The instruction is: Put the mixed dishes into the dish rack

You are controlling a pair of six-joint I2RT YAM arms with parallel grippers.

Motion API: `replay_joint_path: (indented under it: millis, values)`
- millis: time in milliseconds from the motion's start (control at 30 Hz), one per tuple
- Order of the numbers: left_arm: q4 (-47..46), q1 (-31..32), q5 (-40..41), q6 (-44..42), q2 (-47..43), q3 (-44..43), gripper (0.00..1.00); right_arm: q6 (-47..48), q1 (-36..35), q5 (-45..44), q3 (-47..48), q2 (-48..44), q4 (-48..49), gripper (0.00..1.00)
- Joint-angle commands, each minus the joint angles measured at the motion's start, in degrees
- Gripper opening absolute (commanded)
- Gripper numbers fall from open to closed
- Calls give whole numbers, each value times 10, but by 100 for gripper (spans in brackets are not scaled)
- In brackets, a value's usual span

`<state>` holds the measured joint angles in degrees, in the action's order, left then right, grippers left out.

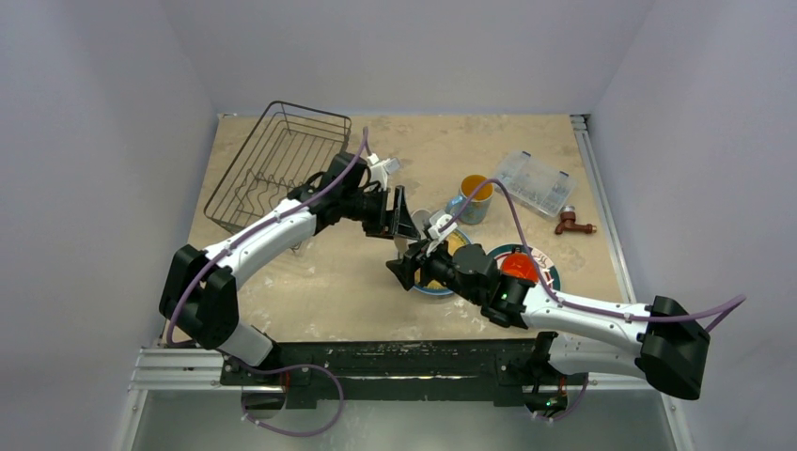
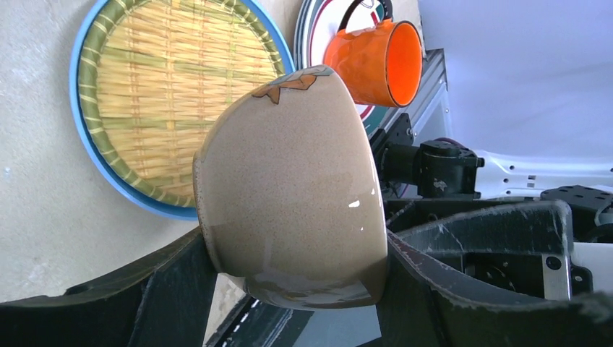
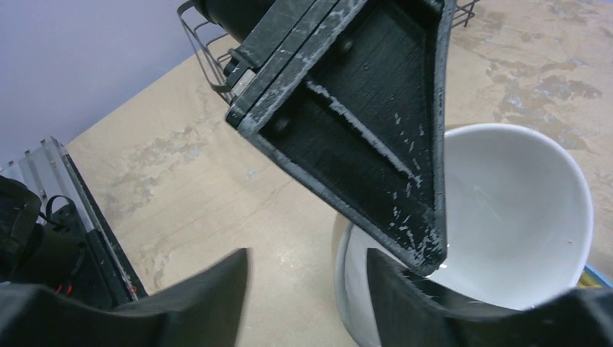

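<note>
My left gripper (image 1: 399,218) is shut on the cream cup (image 2: 289,188), its fingers pressing on both sides, and holds it at the table's middle. The cup's white inside shows in the right wrist view (image 3: 506,217). My right gripper (image 1: 406,271) is open and empty just beside the cup, with table and the cup's side showing between its fingers (image 3: 217,289). Below lies the yellow woven plate (image 2: 173,94) on the plain blue plate (image 2: 79,123). The orange cup (image 1: 517,266) stands on the white teal-rimmed plate (image 1: 550,272). The blue mug (image 1: 473,197) stands farther back. The black wire dish rack (image 1: 277,164) is at the far left.
A clear plastic compartment box (image 1: 536,181) lies at the back right, with a small red-brown object (image 1: 571,224) next to it. The left gripper's black finger (image 3: 361,130) fills the upper middle of the right wrist view. Walls close in the table.
</note>
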<state>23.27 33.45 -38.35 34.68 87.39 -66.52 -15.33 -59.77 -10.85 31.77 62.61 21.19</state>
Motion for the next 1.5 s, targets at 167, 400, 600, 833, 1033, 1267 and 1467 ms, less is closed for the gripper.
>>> replay_joint_path:
  millis: [167,400,600,833,1033,1267,1467]
  values:
    - [14,17,-58,-25,-36,-28,0,0,11,-67,11,-26,38,96]
    - [17,16,-54,-28,-37,-29,0,1,11,-71,2,-40,40,99]
    - [23,13,-42,-31,-41,-30,0,1,11,-67,1,-37,39,99]
    - [55,-14,53,-55,-86,-31,0,-2,11,-100,-15,-72,22,99]
    - [90,-28,234,-97,-152,-25,0,-11,10,-123,-51,-138,30,99]
    - [92,-35,413,-149,-211,-11,0,-14,11,-146,-78,-168,32,99]
    - [52,-69,460,-153,-235,14,0,-11,11,-155,-107,-198,24,99]
